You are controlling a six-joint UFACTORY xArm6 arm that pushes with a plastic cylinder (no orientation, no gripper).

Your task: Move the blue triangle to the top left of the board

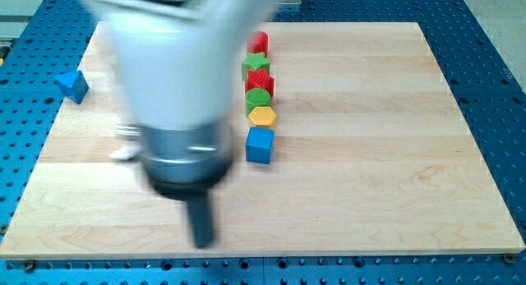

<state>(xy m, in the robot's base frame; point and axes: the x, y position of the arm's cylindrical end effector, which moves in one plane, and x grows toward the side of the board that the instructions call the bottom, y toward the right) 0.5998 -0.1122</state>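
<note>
Blue triangle (72, 85) sits at the board's (370, 195) left edge, near the view's top — well apart from my tip (202, 242), which is blurred, low and left of centre. I have no jaws — only the rod.

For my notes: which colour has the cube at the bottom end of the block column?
Blue cube, clearest in the camera view.

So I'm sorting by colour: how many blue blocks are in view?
2. The blue triangle sits at the board's left edge, near the top; the blue cube ends the column of blocks at centre. My arm may hide others.
</note>
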